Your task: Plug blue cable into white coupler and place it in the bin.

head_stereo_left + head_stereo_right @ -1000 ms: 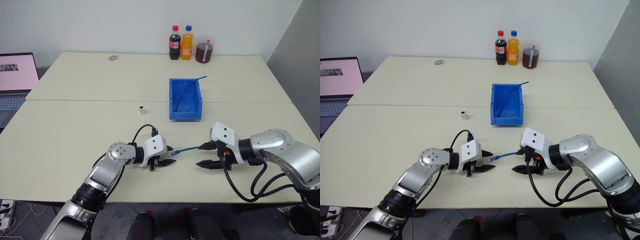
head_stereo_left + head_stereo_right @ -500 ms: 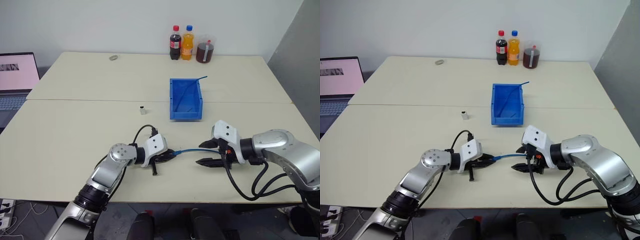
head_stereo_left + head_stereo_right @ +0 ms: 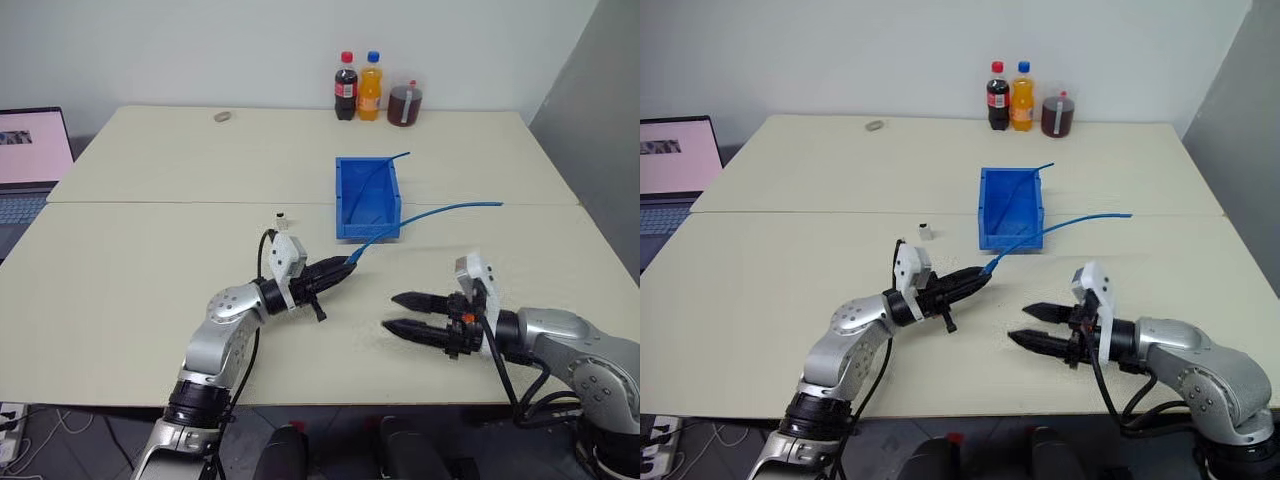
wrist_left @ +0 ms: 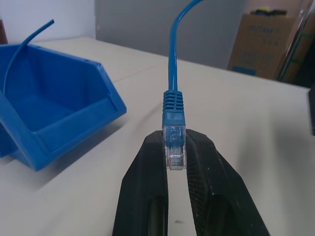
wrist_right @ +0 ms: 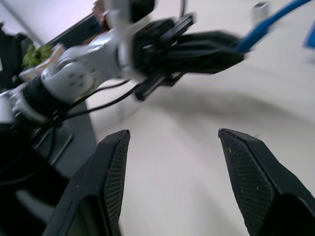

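Pale tabletop (image 3: 150, 260) runs wide and bare on the laptop side of the bin (image 3: 367, 199), with a seam crossing it level with the bin's middle; a white wall closes off the far edge, where three bottles (image 3: 372, 86) stand well behind the bin and a small grey round thing (image 3: 222, 116) sits far off toward the laptop (image 3: 30, 160). Near the front edge, between my two arms, the surface is open. My left gripper (image 4: 176, 162) is clamped on the clear plug of the cable (image 3: 430, 212), held up off the table just in front of the bin's near left corner; from the plug the cable rises, passes across the bin's front lip and arcs away in the air to its free end, well out past the bin's right side. My right gripper (image 3: 400, 313) hovers near the table's front edge, well in front of the bin and to its right, fingers spread apart and holding nothing, pointing toward the left gripper. The coupler (image 3: 282, 216) sits on the table just left of the bin's front, untouched, apart from both grippers. Inside the bin lies a second thin blue cable (image 3: 378, 175), one end poking up over the back right corner.
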You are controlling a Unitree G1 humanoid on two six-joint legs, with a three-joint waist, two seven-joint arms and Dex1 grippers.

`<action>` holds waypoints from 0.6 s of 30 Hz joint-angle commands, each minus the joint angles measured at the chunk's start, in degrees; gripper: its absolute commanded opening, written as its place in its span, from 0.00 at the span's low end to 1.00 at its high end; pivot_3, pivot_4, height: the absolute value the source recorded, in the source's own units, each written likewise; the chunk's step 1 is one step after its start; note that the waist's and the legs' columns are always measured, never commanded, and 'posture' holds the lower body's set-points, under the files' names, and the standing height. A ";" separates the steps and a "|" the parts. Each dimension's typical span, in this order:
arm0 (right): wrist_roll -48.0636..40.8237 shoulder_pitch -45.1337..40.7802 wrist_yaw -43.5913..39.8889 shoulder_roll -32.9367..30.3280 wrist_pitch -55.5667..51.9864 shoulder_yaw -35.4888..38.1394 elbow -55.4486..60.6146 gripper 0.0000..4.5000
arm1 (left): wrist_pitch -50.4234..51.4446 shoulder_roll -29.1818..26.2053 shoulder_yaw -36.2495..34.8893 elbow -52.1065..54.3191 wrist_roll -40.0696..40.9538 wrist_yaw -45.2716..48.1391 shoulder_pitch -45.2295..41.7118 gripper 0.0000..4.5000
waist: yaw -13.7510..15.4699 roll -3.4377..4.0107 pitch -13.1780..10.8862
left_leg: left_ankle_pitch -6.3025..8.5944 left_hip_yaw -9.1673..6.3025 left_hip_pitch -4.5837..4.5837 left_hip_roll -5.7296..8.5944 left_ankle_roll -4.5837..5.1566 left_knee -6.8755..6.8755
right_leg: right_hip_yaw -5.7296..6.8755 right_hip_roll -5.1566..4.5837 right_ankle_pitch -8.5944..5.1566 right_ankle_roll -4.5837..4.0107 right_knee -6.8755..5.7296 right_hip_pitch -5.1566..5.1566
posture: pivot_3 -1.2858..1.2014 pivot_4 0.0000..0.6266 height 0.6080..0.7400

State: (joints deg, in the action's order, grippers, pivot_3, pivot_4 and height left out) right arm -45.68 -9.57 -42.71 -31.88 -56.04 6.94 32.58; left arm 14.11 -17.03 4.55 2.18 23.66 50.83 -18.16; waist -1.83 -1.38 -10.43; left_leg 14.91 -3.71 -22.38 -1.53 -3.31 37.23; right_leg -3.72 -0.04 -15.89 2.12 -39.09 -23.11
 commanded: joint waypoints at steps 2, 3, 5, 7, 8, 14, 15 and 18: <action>-0.15 -3.43 0.86 2.44 4.26 0.00 -4.11 0.68 | 5.25 0.78 -0.53 6.61 5.88 -0.35 0.48 0.05 | 0.00 0.00 0.00 | 0.00 0.00 0.00 0.00 0.00 0.00 | 0.00 0.02 0.00 0.00 0.00 0.00 | 0.52 0.24 1.00; -0.84 -4.09 0.87 3.04 4.44 0.35 -5.17 0.68 | 5.90 0.83 -0.43 7.18 6.39 -0.45 0.57 0.05 | 0.00 0.00 0.00 | 0.00 0.00 0.00 0.00 0.00 0.00 | -0.01 0.02 0.00 0.00 0.01 0.00 | 0.52 0.24 1.00; -2.30 -4.76 -0.08 3.48 4.30 0.82 -6.85 0.68 | 7.76 0.57 -0.71 8.13 7.81 -0.29 0.72 0.05 | 0.00 0.00 0.00 | 0.00 0.01 0.00 0.00 0.00 -0.01 | -0.02 0.02 0.00 0.00 0.01 0.00 | 0.52 0.24 1.00; -4.14 -5.30 -1.38 4.01 4.24 1.05 -8.08 0.68 | 10.06 -0.07 -1.19 9.08 9.92 0.53 0.83 0.05 | 0.00 0.00 0.00 | 0.00 0.01 -0.01 0.00 0.00 -0.03 | -0.02 0.02 0.00 -0.01 0.03 0.00 | 0.52 0.24 1.00; -5.61 -5.74 -1.72 4.61 4.05 1.49 -8.86 0.68 | 11.02 -0.54 -1.21 9.64 10.75 1.05 0.91 0.05 | 0.00 0.00 0.00 | 0.00 0.00 -0.01 0.00 0.00 -0.03 | -0.01 0.02 0.00 -0.01 0.03 0.00 | 0.52 0.24 1.00; -11.80 -8.29 -2.70 6.81 3.13 2.36 -11.56 0.68 | 15.38 -2.23 -1.59 11.87 14.77 1.73 0.91 0.05 | -0.01 0.01 0.00 | 0.00 0.01 0.00 -0.01 0.00 -0.03 | -0.01 0.02 0.00 -0.01 0.02 0.00 | 0.52 0.24 1.00; -13.11 -8.73 -2.84 7.25 2.95 2.60 -11.93 0.68 | 16.31 -2.27 -1.79 12.13 15.74 1.59 0.85 0.05 | -0.02 0.01 0.00 | 0.00 0.00 0.00 -0.01 0.00 -0.03 | -0.01 0.02 0.00 -0.01 0.02 0.00 | 0.52 0.24 1.00; -15.21 -9.47 -3.30 7.30 2.38 2.34 -12.42 0.68 | 17.61 -2.24 -2.09 12.42 17.35 1.38 0.46 0.05 | -0.03 0.01 0.00 | 0.00 0.00 -0.01 -0.02 0.00 -0.03 | -0.01 0.04 0.00 -0.01 0.03 -0.01 | 0.52 0.24 1.00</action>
State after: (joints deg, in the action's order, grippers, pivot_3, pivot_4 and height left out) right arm -58.13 -17.79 -45.09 -24.32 -53.40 8.09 19.57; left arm 31.05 -19.07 3.98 11.85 38.73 51.94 -17.11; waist -1.86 -1.36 -10.43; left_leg 14.90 -3.70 -22.39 -1.54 -3.30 37.19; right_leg -3.74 0.00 -15.88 2.11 -39.06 -23.12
